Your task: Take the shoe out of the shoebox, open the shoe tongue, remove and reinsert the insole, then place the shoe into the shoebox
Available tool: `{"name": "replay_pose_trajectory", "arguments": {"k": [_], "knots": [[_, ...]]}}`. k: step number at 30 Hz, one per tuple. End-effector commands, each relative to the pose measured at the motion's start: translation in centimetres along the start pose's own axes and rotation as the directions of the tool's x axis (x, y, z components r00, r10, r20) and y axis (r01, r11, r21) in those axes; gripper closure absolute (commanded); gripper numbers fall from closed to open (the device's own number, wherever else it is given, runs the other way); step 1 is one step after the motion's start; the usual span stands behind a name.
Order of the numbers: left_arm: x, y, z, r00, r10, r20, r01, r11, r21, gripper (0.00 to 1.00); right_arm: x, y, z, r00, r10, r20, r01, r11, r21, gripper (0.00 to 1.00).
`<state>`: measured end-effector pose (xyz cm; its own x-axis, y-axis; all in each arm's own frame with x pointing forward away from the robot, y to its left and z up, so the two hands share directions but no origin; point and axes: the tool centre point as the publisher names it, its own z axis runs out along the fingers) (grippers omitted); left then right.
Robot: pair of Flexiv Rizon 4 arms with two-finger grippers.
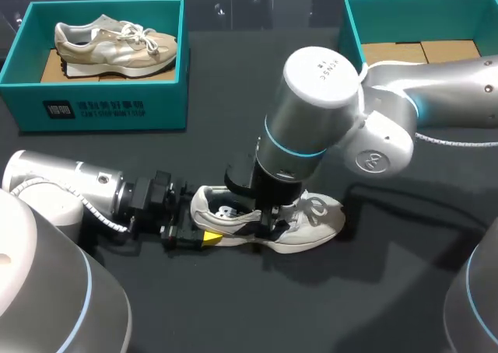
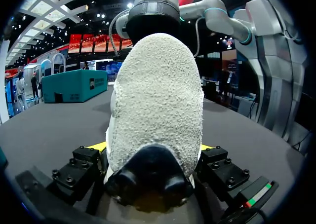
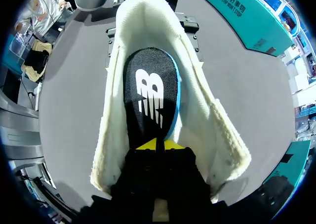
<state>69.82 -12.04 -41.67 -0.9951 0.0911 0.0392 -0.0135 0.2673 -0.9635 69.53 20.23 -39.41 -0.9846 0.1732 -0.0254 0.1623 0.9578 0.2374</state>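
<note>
A white sneaker (image 1: pixel 311 217) lies on the dark table with its toe to the right. My left gripper (image 1: pixel 204 236) comes in low from the left. In the left wrist view the fuzzy white heel (image 2: pixel 158 100) fills the gap between its wide-set fingers (image 2: pixel 89 160), and both touch it. My right gripper (image 1: pixel 268 227) points straight down into the shoe's mouth. In the right wrist view its yellow tips (image 3: pixel 158 145) are pressed together on the black insole (image 3: pixel 148 91), whose blue edge shows along one side. The pale lining (image 3: pixel 197 110) spreads wide around it.
A teal shoebox (image 1: pixel 101 100) at the back left holds a second beige sneaker (image 1: pixel 117 42). Another open teal box (image 1: pixel 354 26) with a cardboard floor stands at the back right, behind my right arm (image 1: pixel 436 89). Bare dark tabletop lies in front of the shoe.
</note>
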Motion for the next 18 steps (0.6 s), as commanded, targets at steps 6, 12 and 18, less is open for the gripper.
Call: {"name": "replay_pose_trajectory", "arguments": {"k": [6,12,18], "knots": [[-0.1,0.2,0.0,1.000,0.000,0.003,0.000,1.000,-0.001,1.00,0.5,-1.8,-3.7,0.989,-0.028,0.147,0.053,0.984,-0.170,1.00],[-0.1,0.2,0.0,1.000,0.000,0.003,0.000,1.000,-0.001,1.00,0.1,-2.0,-4.3,0.979,-0.048,0.199,0.100,0.960,-0.261,1.00],[-0.1,0.2,0.0,1.000,0.000,0.003,0.000,1.000,-0.001,1.00,-0.5,-1.6,-4.8,0.972,-0.085,0.219,0.148,0.946,-0.289,1.00]]}}
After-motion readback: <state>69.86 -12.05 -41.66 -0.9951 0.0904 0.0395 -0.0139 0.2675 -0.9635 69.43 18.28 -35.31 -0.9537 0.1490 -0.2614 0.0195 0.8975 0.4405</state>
